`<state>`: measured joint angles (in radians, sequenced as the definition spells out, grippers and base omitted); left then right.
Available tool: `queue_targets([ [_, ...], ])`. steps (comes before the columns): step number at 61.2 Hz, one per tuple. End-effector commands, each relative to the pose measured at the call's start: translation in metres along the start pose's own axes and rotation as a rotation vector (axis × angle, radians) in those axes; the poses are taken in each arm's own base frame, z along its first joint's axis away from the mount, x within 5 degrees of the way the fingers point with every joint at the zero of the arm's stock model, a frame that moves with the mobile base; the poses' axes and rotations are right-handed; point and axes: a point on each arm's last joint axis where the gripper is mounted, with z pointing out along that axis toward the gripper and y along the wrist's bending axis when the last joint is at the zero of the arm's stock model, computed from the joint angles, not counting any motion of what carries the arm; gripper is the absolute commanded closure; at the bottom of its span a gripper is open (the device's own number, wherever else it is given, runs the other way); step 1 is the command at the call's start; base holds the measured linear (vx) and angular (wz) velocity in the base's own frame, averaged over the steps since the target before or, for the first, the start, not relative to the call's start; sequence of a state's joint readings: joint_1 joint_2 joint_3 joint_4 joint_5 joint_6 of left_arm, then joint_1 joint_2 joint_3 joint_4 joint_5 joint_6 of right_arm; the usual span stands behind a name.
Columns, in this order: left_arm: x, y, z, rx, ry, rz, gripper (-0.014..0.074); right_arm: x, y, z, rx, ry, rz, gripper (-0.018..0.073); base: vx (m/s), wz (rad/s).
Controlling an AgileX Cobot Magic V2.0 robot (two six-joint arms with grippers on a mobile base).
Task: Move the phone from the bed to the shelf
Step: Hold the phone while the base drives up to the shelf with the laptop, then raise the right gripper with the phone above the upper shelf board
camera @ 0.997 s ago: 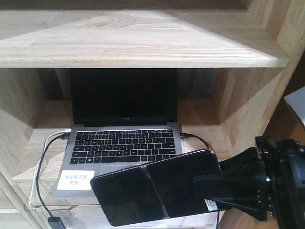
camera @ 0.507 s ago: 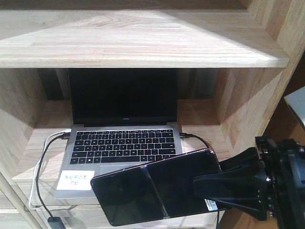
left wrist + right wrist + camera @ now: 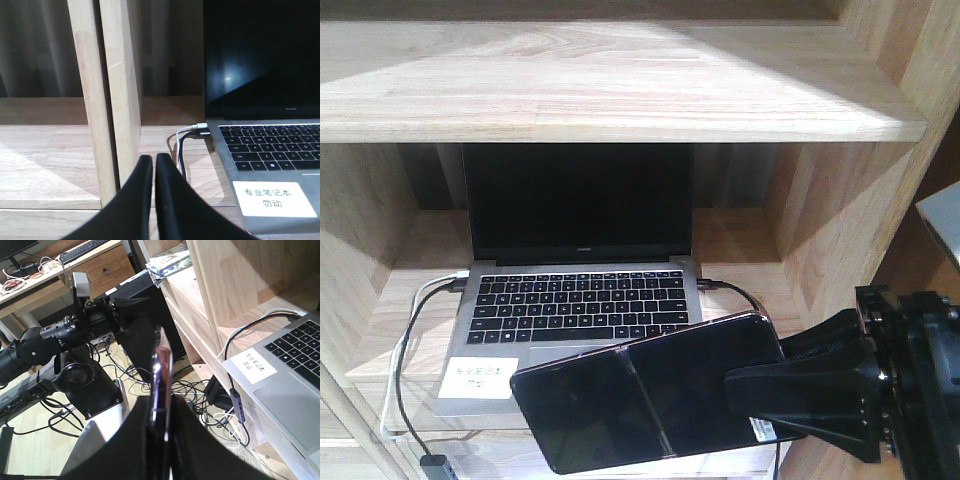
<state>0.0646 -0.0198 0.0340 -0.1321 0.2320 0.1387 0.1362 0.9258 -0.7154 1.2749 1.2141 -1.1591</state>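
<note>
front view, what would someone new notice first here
A glossy black phone stands out at the bottom, gripped at its right end by the right gripper. Behind it an open laptop with a dark screen sits on the wooden shelf, with cables plugged into both sides.

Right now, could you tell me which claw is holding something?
The right claw, clamped on one end of the phone; the left claw is shut and empty.

Warm light from above brightened the top board of the shelf point(image 3: 620, 80) and left the bay beneath in shade. A soft glare spot marked the laptop screen point(image 3: 229, 79). Close to the lens, the phone point(image 3: 161, 365) looked blurred.
</note>
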Motion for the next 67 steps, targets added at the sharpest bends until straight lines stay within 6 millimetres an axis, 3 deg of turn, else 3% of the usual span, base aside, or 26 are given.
queue_targets([
  [1,-0.006,0.001,0.000,-0.010,-0.076,-0.010,0.0596,-0.012,0.013,-0.004,-0.088,-0.077,-0.003,0.0564,0.00,0.00],
  [45,-0.006,0.001,0.000,-0.010,-0.076,-0.010,0.0596,-0.022,0.011,-0.006,-0.061,-0.161,0.009,0.0564,0.00,0.00],
  [67,-0.006,0.001,0.000,-0.010,-0.076,-0.010,0.0596,-0.079,0.015,-0.023,0.113,-0.291,-0.167,0.0564,0.00,0.00],
])
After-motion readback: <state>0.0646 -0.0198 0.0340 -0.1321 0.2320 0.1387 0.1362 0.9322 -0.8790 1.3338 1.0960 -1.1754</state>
